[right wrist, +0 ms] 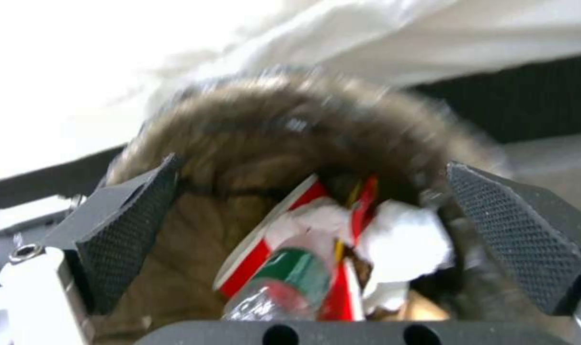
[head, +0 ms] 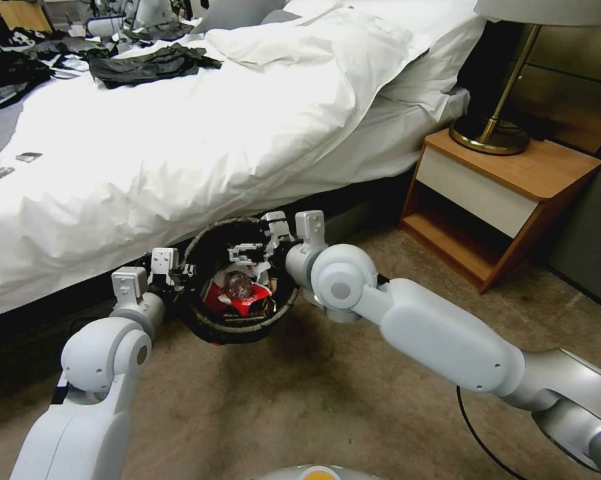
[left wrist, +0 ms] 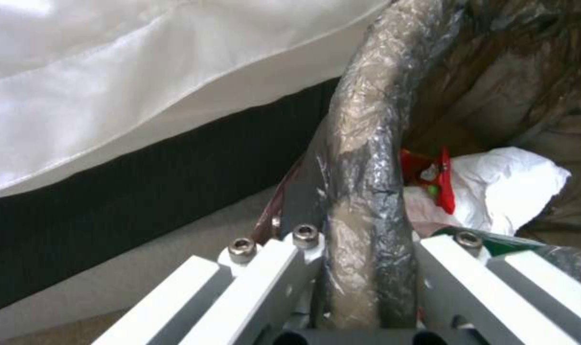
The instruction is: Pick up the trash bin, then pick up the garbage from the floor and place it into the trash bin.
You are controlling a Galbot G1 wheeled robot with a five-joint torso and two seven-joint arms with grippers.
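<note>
**Two arms meet at the bin**

Two arms reach forward from the near edge of the head view and converge on the bin [head: 210,327], which sits just above the floor [head: 327,400] at the side of the bed [head: 180,140]. The left arm rises from the near left, elbow bent, and its left gripper [head: 174,277] is at the bin's left rim. The right arm comes in from the near right, forearm angled across the carpet, wrist turned so the right gripper [head: 260,257] hangs over the bin's mouth on its right side.

The left wrist view shows what the head view hides: the left gripper [left wrist: 367,287] has its jaws clamped on the bin's bag-wrapped rim [left wrist: 367,158], one finger outside and one inside. Past the rim lie red wrapper scraps [left wrist: 443,187] and a white tissue [left wrist: 507,187].

The right wrist view looks at a slant into the bin [right wrist: 252,143]. The right gripper [right wrist: 328,239] has its jaws spread wide, the textured pads [right wrist: 131,230] holding nothing. Between them lies the garbage: a bottle [right wrist: 290,278] with a green label, a red-and-white wrapper [right wrist: 265,249] and tissue [right wrist: 405,239].

In the head view the bottle's clear base [head: 237,285] sits atop red wrappers. Farther off to the right stands a nightstand [head: 514,193] with a lamp [head: 497,127].
</note>
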